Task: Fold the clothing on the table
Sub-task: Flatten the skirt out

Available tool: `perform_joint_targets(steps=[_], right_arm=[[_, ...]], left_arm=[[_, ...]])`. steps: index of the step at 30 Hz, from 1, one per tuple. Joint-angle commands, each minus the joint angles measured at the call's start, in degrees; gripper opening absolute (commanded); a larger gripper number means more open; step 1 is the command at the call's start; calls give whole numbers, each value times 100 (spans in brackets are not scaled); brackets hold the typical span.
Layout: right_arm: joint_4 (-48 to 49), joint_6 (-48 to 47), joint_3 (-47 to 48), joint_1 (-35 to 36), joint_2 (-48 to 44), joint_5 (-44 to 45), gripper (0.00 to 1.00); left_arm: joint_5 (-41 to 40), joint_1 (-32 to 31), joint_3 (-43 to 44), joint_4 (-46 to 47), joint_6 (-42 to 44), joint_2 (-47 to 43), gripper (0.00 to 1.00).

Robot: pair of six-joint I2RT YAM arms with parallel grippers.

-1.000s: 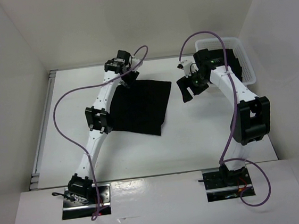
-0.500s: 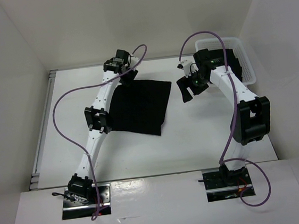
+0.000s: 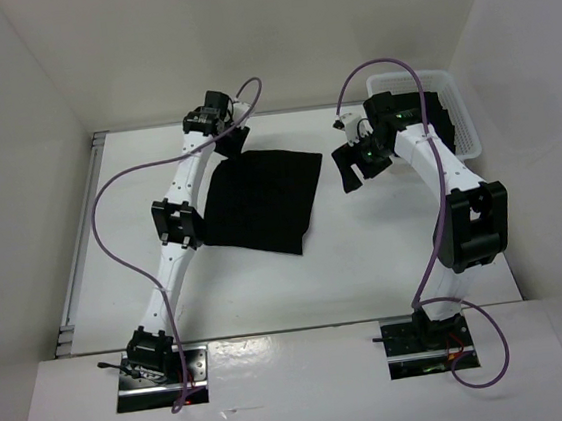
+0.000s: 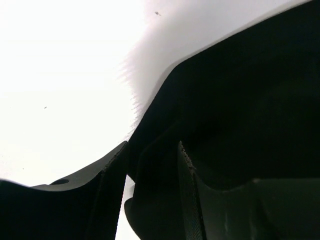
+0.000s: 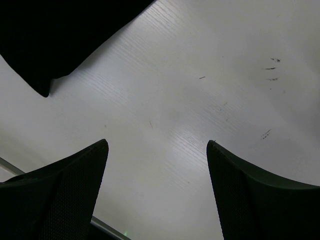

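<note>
From above, the clothing [image 3: 260, 201] is being shown lying flat on the desk [image 3: 366, 252], left of centre. The left end effector [image 3: 228, 141] is being held at its far left corner, where the wrist is hiding the grip. In the left wrist view, black fabric is being seen between the partly parted fingers [image 4: 112, 192]; whether it is being clamped cannot be told. The right end effector [image 3: 353, 168] is being held wide apart over bare desk, beside the clothing. Dark contents of the basket [image 3: 467, 131] are being left hard to make out.
</note>
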Motion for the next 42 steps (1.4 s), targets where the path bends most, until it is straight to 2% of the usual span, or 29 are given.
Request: perform_joint_targets(steps=[1, 10, 16, 20, 24, 25, 26, 28, 38, 42], right_arm=[[-65, -24, 157, -31, 12, -109, 83], [-118, -24, 157, -31, 64, -109, 83], [-118, -24, 210, -31, 64, -109, 83], [-118, -24, 210, -31, 64, -109, 82], [-118, -24, 210, -31, 64, -109, 82], [-118, -24, 210, -31, 64, -109, 82], [-118, -24, 158, -31, 64, -109, 82], [-118, -24, 157, -31, 64, -109, 82], [-118, -24, 52, -31, -41, -162, 82], [-118, -24, 52, -31, -41, -214, 82]], left_arm=[[-38, 17, 83, 224, -124, -95, 51], [-161, -35, 83, 57, -19, 273, 52], [41, -88, 83, -119, 103, 449, 52], [112, -88, 83, -242, 157, 450, 42], [164, -88, 83, -242, 157, 345, 22], [164, -88, 83, -242, 157, 266, 12], [86, -88, 83, -190, 87, 213, 8], [85, -88, 83, -189, 87, 65, 5], [296, 70, 83, -66, -80, -605, 3], [25, 175, 83, 39, -133, -789, 3]])
